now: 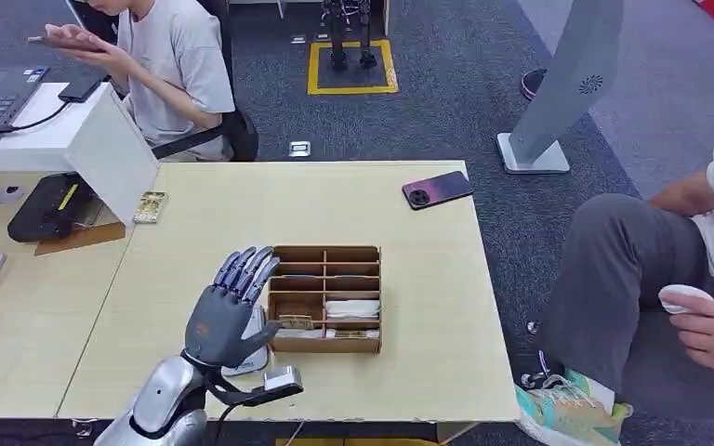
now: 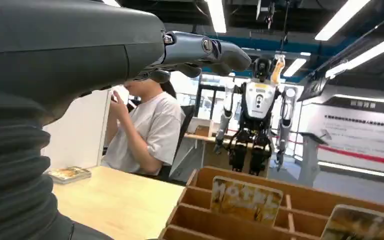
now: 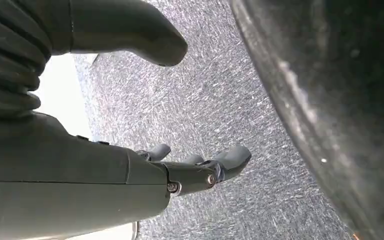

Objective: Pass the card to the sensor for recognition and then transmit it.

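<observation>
Currently stored upright on edge in the front compartments of the wooden box (image 1: pixel 325 297): cards (image 1: pixel 295 322), probably so that a top edge stands proud of the dividers for pinching. Seen close in the left wrist view as thin, stiff rectangles with rounded corners and yellowish printed faces (image 2: pixel 245 198). Box built of thin brown slotted board, open-topped, split into small cells; white items stacked in a right-hand cell. Left hand (image 1: pixel 228 308) raised just beside the box's left wall, fingers straight and apart, holding nothing, apparently poised to reach for a card. Right hand (image 3: pixel 130 180) hanging over grey speckled carpet, fingers loosely extended, empty. Box set on a pale wood-grain table (image 1: pixel 428 362). Further off: a glossy dark phone (image 1: pixel 437 190) near the far edge, a small stack of cards beside a white slanted panel (image 1: pixel 112 153), a black device (image 1: pixel 51 206) behind it, possibly the sensor. Seated people at left and right.
</observation>
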{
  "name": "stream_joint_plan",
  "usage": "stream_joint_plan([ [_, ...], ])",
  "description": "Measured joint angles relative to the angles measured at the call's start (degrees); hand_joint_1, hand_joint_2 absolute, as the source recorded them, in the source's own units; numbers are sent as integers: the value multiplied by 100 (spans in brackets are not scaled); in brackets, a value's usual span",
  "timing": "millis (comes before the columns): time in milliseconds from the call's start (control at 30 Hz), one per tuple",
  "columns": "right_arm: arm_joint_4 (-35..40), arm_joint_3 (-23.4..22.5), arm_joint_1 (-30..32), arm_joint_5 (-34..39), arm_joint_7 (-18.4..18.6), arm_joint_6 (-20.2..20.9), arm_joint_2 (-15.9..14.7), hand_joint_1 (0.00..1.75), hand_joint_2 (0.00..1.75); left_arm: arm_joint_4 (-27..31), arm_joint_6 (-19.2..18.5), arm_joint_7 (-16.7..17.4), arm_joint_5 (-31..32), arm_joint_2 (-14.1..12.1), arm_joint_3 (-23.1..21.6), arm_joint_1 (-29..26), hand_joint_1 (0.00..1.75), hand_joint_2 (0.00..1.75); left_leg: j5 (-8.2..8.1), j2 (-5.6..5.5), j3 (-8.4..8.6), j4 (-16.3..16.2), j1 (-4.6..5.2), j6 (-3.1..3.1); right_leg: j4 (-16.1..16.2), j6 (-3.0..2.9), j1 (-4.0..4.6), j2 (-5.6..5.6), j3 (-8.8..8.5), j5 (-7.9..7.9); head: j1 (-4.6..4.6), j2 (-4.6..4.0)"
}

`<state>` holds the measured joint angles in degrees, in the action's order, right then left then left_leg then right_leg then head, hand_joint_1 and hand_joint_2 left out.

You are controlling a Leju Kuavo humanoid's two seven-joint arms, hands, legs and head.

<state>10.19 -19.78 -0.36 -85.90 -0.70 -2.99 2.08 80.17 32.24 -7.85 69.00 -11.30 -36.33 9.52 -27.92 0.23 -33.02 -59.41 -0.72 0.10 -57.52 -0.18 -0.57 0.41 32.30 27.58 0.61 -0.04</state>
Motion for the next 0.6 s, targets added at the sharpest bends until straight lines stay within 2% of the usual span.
stream_joint_plan([
  [600, 0, 0, 2, -2, 0, -2, 2, 0, 175, -450, 24, 146, -66, 151, 105, -9, 0, 175, 0, -1, -1, 0, 0, 0, 0, 0, 0, -1, 0, 0, 0, 0],
])
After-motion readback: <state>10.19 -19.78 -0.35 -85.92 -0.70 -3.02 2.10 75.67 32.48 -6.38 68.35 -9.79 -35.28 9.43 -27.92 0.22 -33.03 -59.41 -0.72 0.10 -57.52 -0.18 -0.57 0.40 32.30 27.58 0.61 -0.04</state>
